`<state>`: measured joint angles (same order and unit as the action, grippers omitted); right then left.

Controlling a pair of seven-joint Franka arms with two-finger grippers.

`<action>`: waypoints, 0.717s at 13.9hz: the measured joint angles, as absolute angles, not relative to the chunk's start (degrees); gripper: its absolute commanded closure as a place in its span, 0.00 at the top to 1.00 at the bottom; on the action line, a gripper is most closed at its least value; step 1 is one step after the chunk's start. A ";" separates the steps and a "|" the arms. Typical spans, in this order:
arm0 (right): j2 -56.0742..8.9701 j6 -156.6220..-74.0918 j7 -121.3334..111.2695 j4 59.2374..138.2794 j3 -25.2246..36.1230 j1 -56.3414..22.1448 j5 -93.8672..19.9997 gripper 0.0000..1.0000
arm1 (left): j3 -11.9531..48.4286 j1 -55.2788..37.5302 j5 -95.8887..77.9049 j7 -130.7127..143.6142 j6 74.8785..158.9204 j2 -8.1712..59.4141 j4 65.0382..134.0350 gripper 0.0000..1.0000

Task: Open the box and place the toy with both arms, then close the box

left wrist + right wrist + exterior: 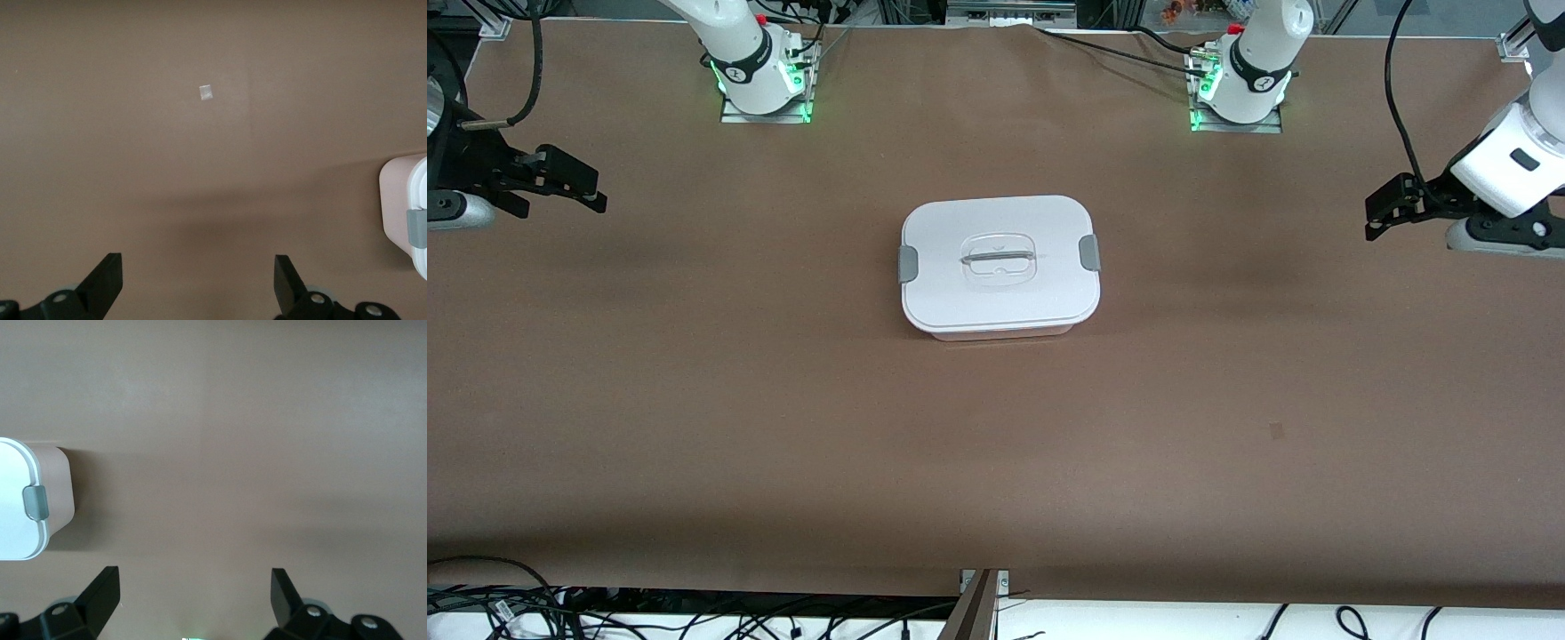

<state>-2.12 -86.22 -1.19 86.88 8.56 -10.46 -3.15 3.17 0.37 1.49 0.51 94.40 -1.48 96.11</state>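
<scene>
Box [1000, 267] lidded, clipped (contents hidden), mid-table.

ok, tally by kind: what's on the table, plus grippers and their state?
Box with white lid on: 1
Grey clips: 2
Toy: 0 in view
Grippers, jaws open, each over bare table at its own end: 2 (left gripper, right gripper)
Total: 5

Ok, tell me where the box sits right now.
In the front view the box sits lid-on at mid-table, between the open left gripper and open right gripper, touching neither.
</scene>
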 measured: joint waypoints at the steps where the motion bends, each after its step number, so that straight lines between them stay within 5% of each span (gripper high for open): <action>1: -2.12 -86.22 -1.19 86.88 8.56 -10.46 -3.15 1.00 | 2.69 0.35 1.48 2.02 94.56 -2.30 97.31 1.00; 10: -2.12 -86.22 -1.19 86.87 8.56 -10.46 -3.15 1.00 | 1.61 -0.11 1.48 3.13 95.25 -2.18 98.32 1.00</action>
<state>-2.12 -86.22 -1.19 86.87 8.56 -10.46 -3.15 1.61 -0.11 1.48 3.13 95.25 -2.18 98.32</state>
